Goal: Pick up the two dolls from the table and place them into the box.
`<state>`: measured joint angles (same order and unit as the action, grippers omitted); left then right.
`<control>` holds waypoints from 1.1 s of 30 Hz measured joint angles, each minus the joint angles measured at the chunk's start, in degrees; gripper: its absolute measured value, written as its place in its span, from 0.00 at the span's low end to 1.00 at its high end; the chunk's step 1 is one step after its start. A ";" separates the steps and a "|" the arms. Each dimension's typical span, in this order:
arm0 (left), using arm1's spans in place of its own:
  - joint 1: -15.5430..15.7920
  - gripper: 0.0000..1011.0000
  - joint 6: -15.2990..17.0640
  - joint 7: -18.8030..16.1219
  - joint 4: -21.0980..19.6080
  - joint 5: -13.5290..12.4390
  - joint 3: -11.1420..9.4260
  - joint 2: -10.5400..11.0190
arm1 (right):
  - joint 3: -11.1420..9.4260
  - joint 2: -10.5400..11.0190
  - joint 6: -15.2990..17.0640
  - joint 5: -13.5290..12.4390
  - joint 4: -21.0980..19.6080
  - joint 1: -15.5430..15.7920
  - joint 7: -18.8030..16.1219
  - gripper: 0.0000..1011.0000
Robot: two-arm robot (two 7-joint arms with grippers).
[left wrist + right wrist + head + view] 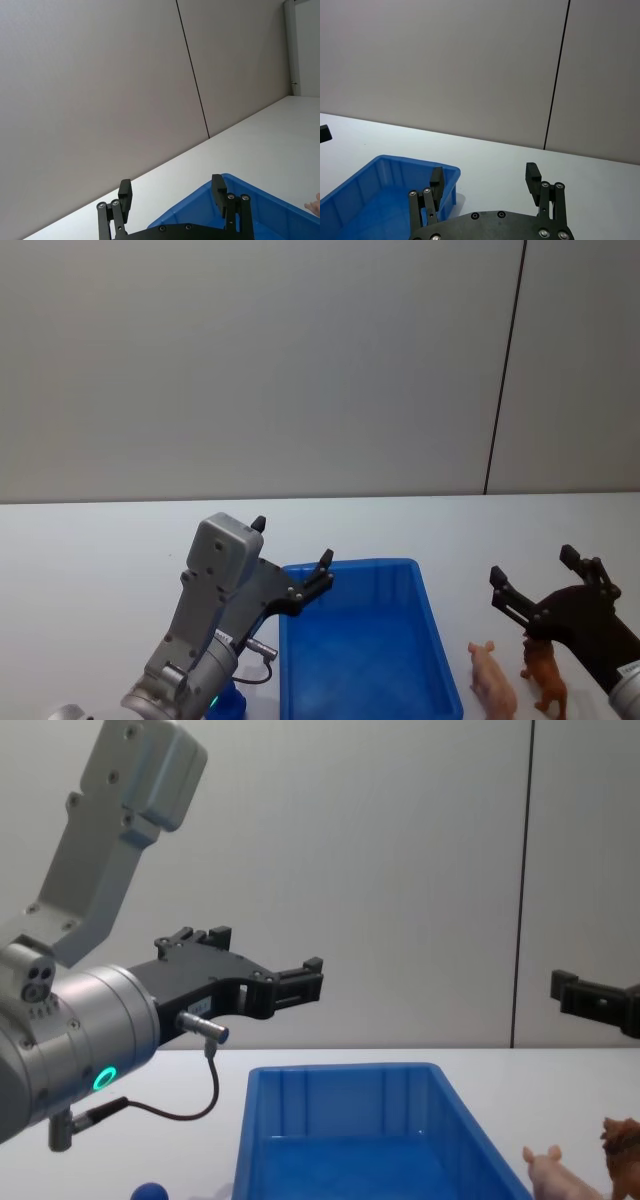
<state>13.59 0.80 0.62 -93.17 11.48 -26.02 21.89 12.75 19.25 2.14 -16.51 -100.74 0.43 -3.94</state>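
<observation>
We see the left gripper point(293, 542) raised above the flat white tabletop point(100, 540). It points forward over the left rim of the large bright blue plastic bin point(380, 563). Its black fingers are spread wide with nothing between them. A green ring light point(103, 1078) glows on the round grey wrist housing behind it, and a thin black cable loops beneath. The right gripper point(533, 565) hangs over the table to the right of the bin, angled forward, its fingers also wide apart and empty. Both dolls stand on the table just right of the bin. The pale pink pig figure point(493, 680) is nearer the bin wall, and the reddish-brown four-legged animal figure point(546, 672) stands just beside it, below the right gripper's body. A small blue ball point(150, 1192) sits left of the bin.
</observation>
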 joint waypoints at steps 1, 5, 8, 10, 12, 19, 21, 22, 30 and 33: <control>0.00 0.99 0.00 0.00 0.00 0.00 0.00 0.00 | -0.08 -0.03 0.15 -0.05 0.24 -0.17 0.00 0.99; 0.00 0.99 0.00 0.00 0.00 0.00 0.00 0.00 | -0.30 -0.10 0.64 -0.13 0.81 -0.54 0.09 0.99; 0.00 0.99 0.00 0.00 0.00 0.00 0.00 0.00 | -0.49 -0.11 1.23 -0.16 1.20 -0.73 0.42 0.99; 0.00 0.99 0.00 0.00 0.00 0.00 0.00 0.00 | -0.67 -0.09 1.72 -0.18 1.44 -0.82 0.73 0.99; 0.00 0.99 0.00 0.00 0.00 0.00 0.00 0.00 | -0.76 -0.05 2.07 -0.20 1.55 -0.82 0.97 0.99; 0.00 0.99 0.00 0.00 0.00 0.00 0.00 0.00 | -1.26 0.28 4.01 -0.25 1.69 -0.53 2.39 0.99; 0.00 0.99 0.00 0.00 0.00 0.00 0.00 0.00 | -1.48 0.49 4.80 -0.27 1.66 -0.21 2.92 0.99; 0.00 0.99 0.00 0.00 0.00 0.00 0.00 0.00 | -1.54 0.56 5.03 -0.28 1.64 -0.11 3.07 0.99; 0.00 0.99 0.00 0.00 0.00 0.00 0.00 0.00 | -2.19 1.40 7.84 -0.36 1.30 1.20 4.32 0.99; 0.00 0.99 0.00 0.00 0.00 0.00 0.00 0.00 | -2.29 1.61 8.51 -0.36 1.29 1.54 4.39 0.99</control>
<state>13.59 0.80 0.62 -93.17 11.48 -26.02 21.89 10.46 20.85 10.65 -16.87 -99.44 1.97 0.45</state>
